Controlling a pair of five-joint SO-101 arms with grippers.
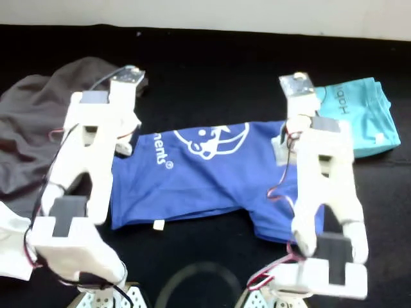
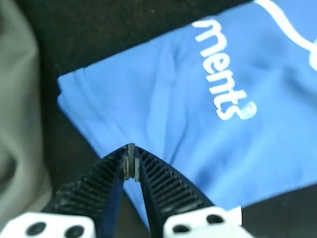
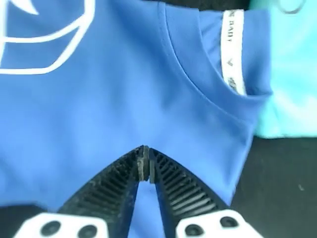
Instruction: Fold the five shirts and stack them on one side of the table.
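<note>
we see left fingers and right fingers closed tip to tip over the blue shirt, maybe pinching it.

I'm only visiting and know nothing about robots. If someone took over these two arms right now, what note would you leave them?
Left gripper: jaws shut, tips at an edge of the royal-blue cotton T-shirt with white print.
Right gripper: jaws shut over the same shirt, near its collar.
I cannot tell whether either one pinches cloth.
Done: one folded turquoise shirt lies beside the right arm.
Left: the blue shirt lies spread across the middle, not yet folded compactly. A crumpled grey shirt and a white cloth wait on the left side.
</note>
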